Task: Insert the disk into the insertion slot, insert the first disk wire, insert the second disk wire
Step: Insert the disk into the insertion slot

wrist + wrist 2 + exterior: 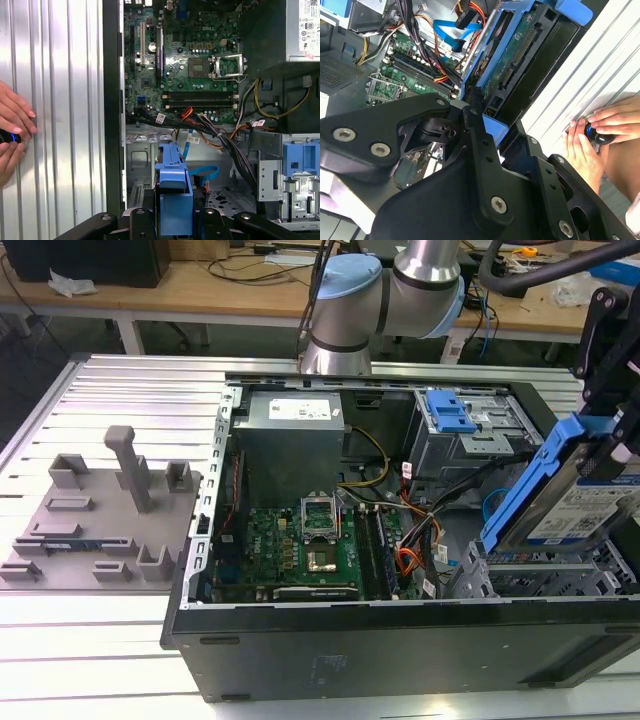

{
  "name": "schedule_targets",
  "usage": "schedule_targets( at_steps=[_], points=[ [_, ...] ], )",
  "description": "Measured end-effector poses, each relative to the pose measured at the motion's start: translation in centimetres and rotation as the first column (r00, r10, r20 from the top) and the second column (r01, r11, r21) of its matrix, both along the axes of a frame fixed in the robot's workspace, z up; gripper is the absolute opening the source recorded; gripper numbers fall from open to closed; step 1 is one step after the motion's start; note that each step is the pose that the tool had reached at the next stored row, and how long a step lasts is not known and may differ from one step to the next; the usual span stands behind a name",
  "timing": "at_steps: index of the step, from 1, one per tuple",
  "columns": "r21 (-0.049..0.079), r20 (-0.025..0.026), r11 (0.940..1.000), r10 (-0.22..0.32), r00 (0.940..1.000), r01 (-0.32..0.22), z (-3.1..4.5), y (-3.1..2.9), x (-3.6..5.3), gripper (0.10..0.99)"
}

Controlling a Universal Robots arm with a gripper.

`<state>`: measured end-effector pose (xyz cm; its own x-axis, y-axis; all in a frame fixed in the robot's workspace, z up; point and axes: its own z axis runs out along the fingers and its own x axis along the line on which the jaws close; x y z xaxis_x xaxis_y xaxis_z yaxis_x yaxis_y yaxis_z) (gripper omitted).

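Black case wall [400,660] of the open computer tower runs across the foreground of the exterior view, standing on the ribbed aluminium bench [100,640].

At that view's left, a grey fixture plate [100,515] with moulded holders lies on the bench beside the tower. Inside the tower come the grey power supply [290,430] and, below it, the green motherboard [300,540].

Further right, the first disk wire [408,562], an orange-red bundle, hangs loose beside the board among black cables [450,490] that cross toward the drive bays. The second disk wire [205,172], a glossy light-blue cable, curves over the perforated floor just past the carrier's end, in the disk's path.

Behind stands the taller cage [470,445] with its blue latch [450,410].

At the exterior view's right, the claw [175,217] is clenched on the blue carrier of the disk [590,505]. The disk is tilted steeply above the insertion slot [530,575] and not yet seated; whether its lower edge touches the cage I cannot tell.

A person's hands [585,145] rest on the bench outside the tower, around a small dark object.
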<state>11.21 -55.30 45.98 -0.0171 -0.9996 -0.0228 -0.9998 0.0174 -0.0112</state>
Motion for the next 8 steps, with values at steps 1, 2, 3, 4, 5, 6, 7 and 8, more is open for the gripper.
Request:
schedule_targets(
  at_steps=[1,2,3,4,5,6,7,8],
  points=[
    [0.000,0.0000,1.0000,-0.001,1.0000,0.001,-0.04,0.00,0.01,0.365],
    [0.000,0.0000,1.0000,-0.001,1.0000,0.001,-0.09,-0.01,0.01,0.365],
    [0.000,0.0000,1.0000,-0.002,1.0000,0.002,-0.13,-0.02,0.02,0.365],
    [0.000,0.0000,1.0000,-0.003,1.0000,0.003,-0.20,-0.03,0.03,0.365],
    [0.000,0.0000,1.0000,-0.004,1.0000,0.004,-0.25,-0.03,0.03,0.365],
    [0.000,0.0000,1.0000,-0.005,1.0000,0.005,-0.38,-0.04,0.04,0.365],
    [0.000,0.0000,1.0000,-0.006,1.0000,0.006,-0.50,-0.04,0.04,0.365],
    [0.000,-0.0001,1.0000,-0.006,1.0000,0.006,-0.69,-0.04,0.05,0.365]
  ],
)
